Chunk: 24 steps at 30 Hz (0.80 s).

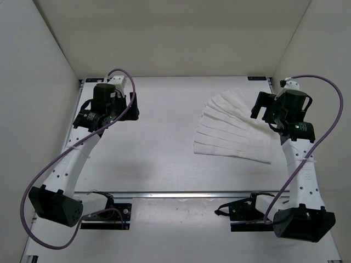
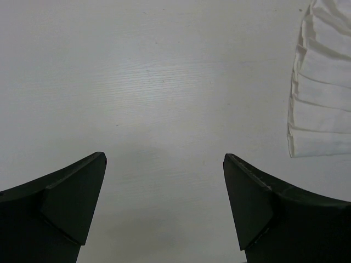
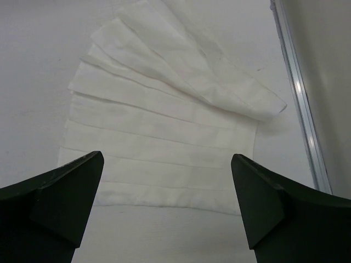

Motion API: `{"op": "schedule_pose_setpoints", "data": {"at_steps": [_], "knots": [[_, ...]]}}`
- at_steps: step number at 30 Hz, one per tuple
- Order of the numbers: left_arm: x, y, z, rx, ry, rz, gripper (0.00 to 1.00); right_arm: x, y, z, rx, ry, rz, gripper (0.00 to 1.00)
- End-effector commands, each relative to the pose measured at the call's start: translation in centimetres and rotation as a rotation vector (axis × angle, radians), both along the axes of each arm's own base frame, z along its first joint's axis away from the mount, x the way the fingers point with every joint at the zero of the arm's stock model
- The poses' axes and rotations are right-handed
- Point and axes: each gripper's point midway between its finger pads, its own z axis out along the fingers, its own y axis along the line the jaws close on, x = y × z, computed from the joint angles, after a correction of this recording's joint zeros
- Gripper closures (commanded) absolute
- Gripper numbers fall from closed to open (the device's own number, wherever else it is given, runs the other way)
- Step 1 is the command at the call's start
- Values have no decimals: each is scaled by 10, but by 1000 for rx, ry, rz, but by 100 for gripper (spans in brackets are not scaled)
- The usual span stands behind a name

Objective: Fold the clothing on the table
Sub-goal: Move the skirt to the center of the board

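Well past the near rail (image 1: pixel 181 193), over the table (image 1: pixel 159 148): hovering with the left gripper (image 2: pixel 163 157), spread wide, gripping nothing, well apart from the clothing (image 1: pixel 236 131). Further right, poised with the right gripper (image 3: pixel 167 156) above that clothing, likewise spread wide and empty. Beyond, fanned out flat in pleats on the table's right side.

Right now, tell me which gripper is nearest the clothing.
The right gripper, beside the clothing; the left gripper is over bare table, away from it.
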Motion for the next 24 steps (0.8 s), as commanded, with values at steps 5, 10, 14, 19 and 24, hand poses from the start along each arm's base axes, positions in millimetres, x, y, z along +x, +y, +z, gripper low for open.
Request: {"op": "schedule_pose_setpoints", "data": {"at_steps": [5, 10, 14, 19, 24], "knots": [[-8, -43, 14, 37, -84, -168, 2, -12, -27, -18, -79, 78, -154, 1], [-2, -67, 17, -35, -95, -332, 1, -16, -44, -50, -63, 128, -228, 4], [11, -108, 39, -125, -148, -396, 1, -19, -54, -72, -13, 152, -259, 4], [26, -137, 27, -91, -91, -444, 1, -45, -61, -138, 134, 321, -349, 2], [30, -128, 31, -147, -104, -425, 2, -55, -76, -165, 228, 312, -407, 0]]}}
